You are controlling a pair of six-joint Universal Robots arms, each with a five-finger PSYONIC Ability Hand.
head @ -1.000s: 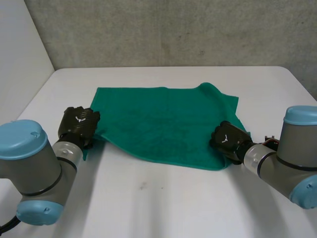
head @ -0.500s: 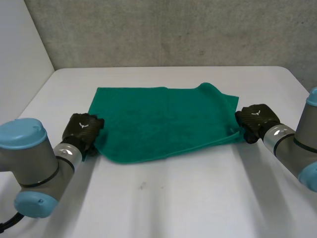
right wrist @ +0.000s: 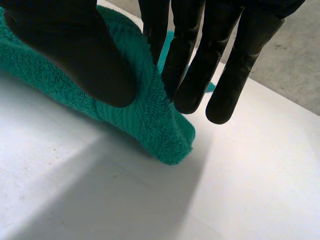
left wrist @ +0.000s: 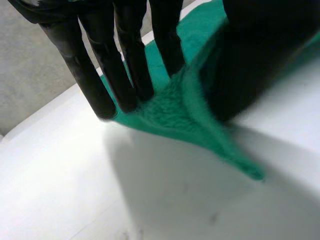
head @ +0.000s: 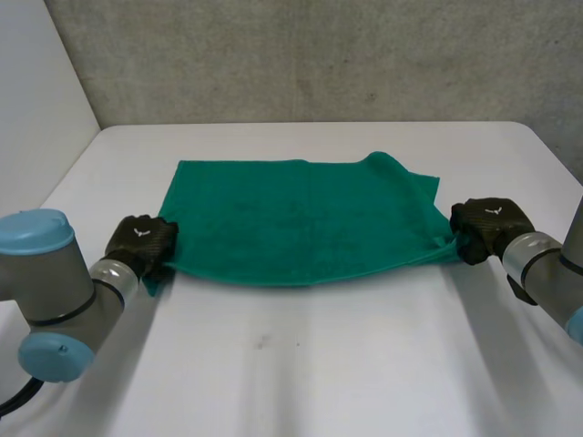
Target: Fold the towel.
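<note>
While the left robot hand (head: 141,244) and right robot hand (head: 487,228) each pinch a near corner of the towel (head: 291,218), lifting both evenly toward the far edge of the worktop (head: 319,364) should keep the fold square.

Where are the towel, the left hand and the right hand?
towel (head: 301,218), head view, middle of the cloth
left hand (head: 141,242), head view, back of the hand
right hand (head: 488,224), head view, back of the hand
</note>
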